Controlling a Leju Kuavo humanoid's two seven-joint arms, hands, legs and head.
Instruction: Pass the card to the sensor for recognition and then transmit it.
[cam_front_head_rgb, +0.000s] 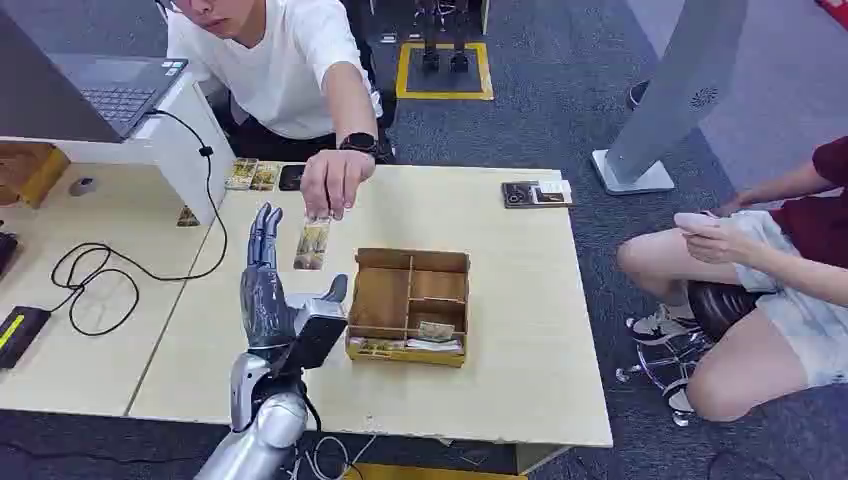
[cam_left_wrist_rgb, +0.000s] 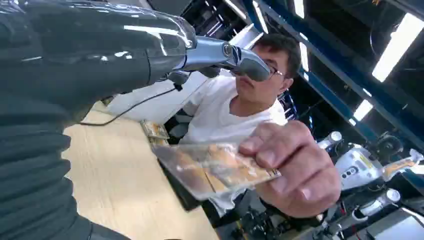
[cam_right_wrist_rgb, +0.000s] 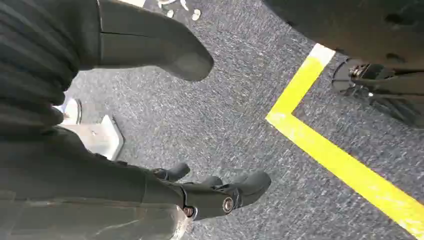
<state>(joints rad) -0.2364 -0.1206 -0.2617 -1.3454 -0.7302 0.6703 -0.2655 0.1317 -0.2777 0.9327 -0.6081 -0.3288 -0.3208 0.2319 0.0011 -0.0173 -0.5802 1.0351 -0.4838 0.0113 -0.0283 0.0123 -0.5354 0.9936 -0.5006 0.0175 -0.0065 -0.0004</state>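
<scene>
Above the table (cam_front_head_rgb: 520, 330), your left robot hand (cam_front_head_rgb: 268, 290) waits with fingers apart and nothing held, so a mistimed grasp could fumble the card (cam_front_head_rgb: 312, 243) dangling from the person's hand (cam_front_head_rgb: 335, 180).

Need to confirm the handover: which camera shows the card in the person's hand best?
Left wrist view: the card is large and close, pinched in the person's hand. Head view shows it small, just beyond the open left hand. Right wrist view looks at the floor.

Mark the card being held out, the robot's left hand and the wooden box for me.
card (cam_front_head_rgb: 312, 243), head view, middle of its face.
left hand (cam_front_head_rgb: 266, 295), head view, on the palm.
wooden box (cam_front_head_rgb: 408, 261), head view, far wall.
</scene>
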